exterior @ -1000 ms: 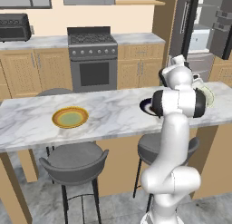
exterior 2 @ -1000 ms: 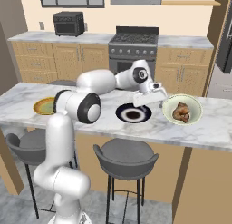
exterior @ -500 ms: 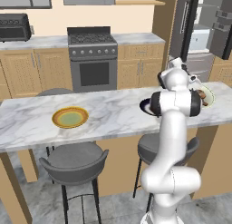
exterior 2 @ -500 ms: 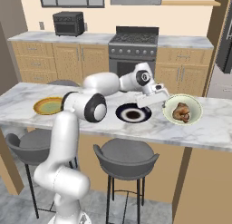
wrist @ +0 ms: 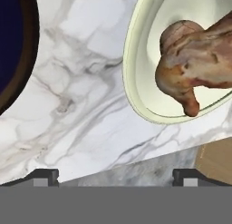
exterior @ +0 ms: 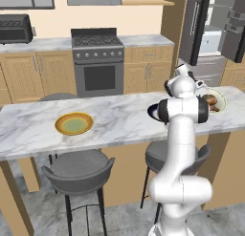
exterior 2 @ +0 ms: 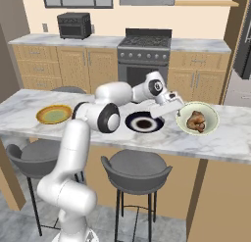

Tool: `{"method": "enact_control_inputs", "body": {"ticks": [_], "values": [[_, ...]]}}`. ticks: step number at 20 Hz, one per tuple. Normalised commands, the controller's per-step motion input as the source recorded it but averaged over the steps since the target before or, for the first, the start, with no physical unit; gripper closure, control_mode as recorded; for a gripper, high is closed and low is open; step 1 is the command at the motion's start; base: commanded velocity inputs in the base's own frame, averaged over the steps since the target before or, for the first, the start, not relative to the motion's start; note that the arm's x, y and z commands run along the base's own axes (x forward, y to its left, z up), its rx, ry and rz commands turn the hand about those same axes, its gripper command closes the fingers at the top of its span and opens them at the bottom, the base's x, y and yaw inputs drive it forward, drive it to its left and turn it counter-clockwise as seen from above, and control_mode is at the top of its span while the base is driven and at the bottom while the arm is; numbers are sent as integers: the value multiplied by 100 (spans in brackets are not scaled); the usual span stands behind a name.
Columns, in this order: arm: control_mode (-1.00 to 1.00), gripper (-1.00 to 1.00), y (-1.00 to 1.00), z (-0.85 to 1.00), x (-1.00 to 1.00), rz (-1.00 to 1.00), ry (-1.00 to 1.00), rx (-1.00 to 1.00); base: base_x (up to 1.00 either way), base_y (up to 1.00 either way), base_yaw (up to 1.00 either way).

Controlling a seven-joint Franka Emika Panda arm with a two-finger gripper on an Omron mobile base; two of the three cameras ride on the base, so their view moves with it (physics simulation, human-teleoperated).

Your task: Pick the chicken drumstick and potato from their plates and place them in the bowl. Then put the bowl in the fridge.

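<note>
Bowl (exterior 2: 212, 119), cream, upright on marble counter, just right of navy plate (exterior 2: 143, 123). Drumstick (wrist: 181, 78) and potato (exterior 2: 194, 125) lie inside, touching. Yellow plate (exterior: 73, 123) bare, well left. Fridge (exterior: 210, 34) door open.

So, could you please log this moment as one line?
gripper: open, empty, beside bowl | drumstick: in bowl | both plates: bare | fridge: door open

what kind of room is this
A home kitchen, rendered rather than real: a stove set among wooden cabinets, a marble island counter with stools, and an open fridge.
</note>
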Motion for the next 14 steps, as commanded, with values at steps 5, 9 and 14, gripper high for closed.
{"method": "enact_control_inputs", "body": {"ticks": [5, 9, 14], "values": [[-100, -100, -21, -26, 28, 11, -3, 0, 0, 0, 0], [-100, -100, -17, -11, 18, 7, -14, 1, 0, 0, 0], [-100, -100, -14, -24, 26, 2, -11, 4, 0, 0, 0]]}}
